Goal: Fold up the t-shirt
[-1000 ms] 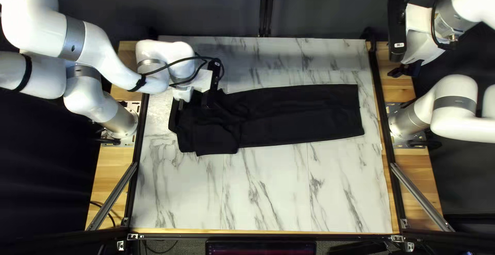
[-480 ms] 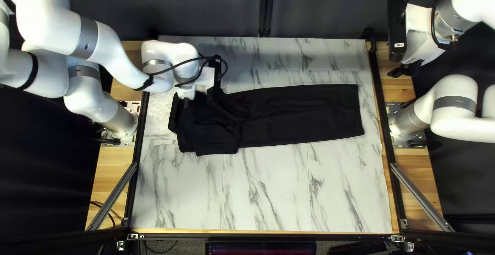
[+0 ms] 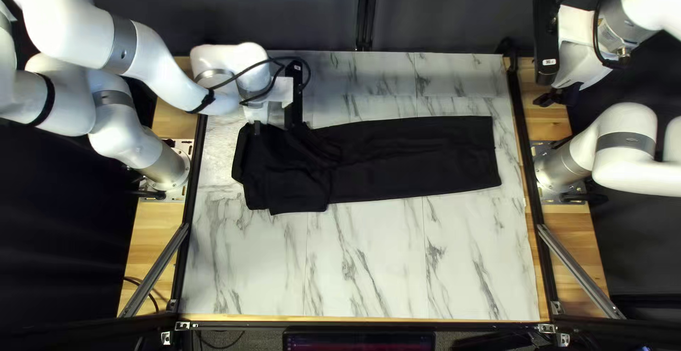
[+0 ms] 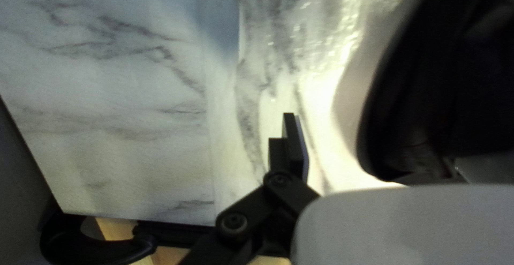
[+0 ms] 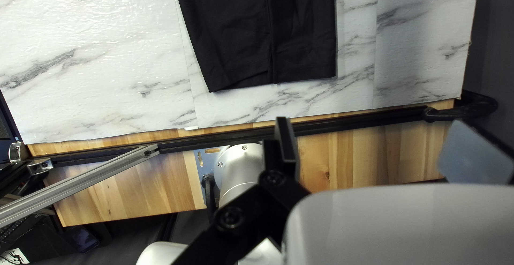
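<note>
- Glares harshly off the table [image 4: 316, 88] just ahead of the left gripper [image 3: 261, 128].
- Blurs softly at the dark cloth [image 4: 428, 77] beside it.
- Looks bright and crisper beyond the right gripper [image 3: 547, 100].

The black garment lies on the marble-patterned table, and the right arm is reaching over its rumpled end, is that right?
Not quite: in the top left view, it is the left arm that is reaching over the rumpled end. The black garment does lie on the marble-patterned table.
</note>
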Action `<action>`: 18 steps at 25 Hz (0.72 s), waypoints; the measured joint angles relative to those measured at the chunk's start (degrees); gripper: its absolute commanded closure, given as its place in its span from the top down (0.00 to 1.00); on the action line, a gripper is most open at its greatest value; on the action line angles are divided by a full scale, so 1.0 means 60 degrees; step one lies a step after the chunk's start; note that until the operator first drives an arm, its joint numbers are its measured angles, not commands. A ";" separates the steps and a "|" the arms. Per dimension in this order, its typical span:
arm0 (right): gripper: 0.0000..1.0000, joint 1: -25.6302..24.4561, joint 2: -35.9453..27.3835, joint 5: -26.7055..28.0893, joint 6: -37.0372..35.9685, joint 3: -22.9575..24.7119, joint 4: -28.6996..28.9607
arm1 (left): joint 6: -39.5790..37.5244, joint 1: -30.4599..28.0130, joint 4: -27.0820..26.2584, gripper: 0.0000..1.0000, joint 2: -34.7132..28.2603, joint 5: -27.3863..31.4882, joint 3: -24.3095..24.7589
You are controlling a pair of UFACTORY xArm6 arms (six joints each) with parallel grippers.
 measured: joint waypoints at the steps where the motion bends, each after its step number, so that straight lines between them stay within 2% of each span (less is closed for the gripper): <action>1: 1.00 0.0000 0.0000 0.0000 0.0000 0.0000 0.0000 | 0.0059 0.0097 0.0026 1.00 0.0022 -0.0008 -0.0030; 5: 1.00 0.0000 0.0000 0.0000 0.0000 0.0000 0.0000 | 0.0068 0.0086 0.0054 1.00 -0.0084 0.0113 -0.0072; 14: 1.00 0.0000 0.0000 0.0000 0.0000 0.0000 0.0000 | -0.0844 -0.1075 -0.0161 1.00 -0.0541 0.0141 0.0505; 18: 1.00 0.0000 0.0000 0.0000 0.0000 0.0000 0.0000 | -0.0991 -0.1265 -0.0296 1.00 -0.0313 -0.0108 0.0578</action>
